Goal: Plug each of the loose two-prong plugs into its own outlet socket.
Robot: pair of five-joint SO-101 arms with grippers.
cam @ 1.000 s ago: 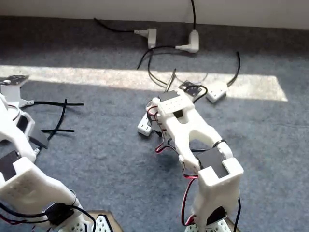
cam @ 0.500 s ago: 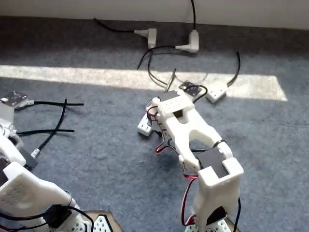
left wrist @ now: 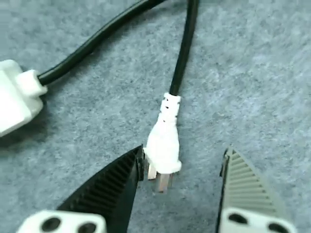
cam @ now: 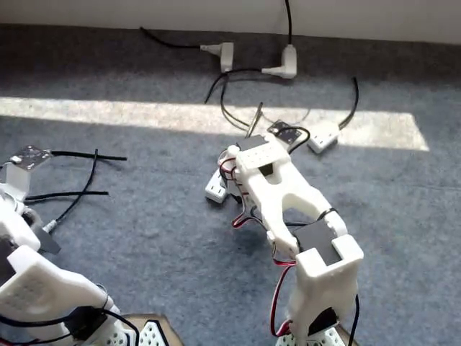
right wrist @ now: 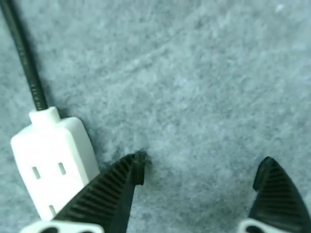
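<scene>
On grey carpet, a white two-prong plug [left wrist: 163, 148] on a black cable lies between the fingers of my open left gripper [left wrist: 183, 154], its prongs toward the wrist and its body against the black finger [left wrist: 116, 187]. A white outlet socket [left wrist: 12, 104] lies off to one side. My right gripper [right wrist: 201, 165] is open over bare carpet, with a white outlet socket [right wrist: 51, 158] just outside its black finger [right wrist: 114, 189]. In the high view the right arm [cam: 281, 194] stretches over the middle, beside that socket [cam: 215, 187]. The left arm [cam: 29, 281] is at the near left.
Another white socket [cam: 323, 136] lies right of centre in a sunlit strip. Two white plugs [cam: 225, 53] [cam: 286, 63] with black leads rest near the back wall. Loose black cables [cam: 86, 173] cross the carpet at the left.
The left arm's head has come toward the near edge along the black cables, which shifted a little. The right arm has not moved.
</scene>
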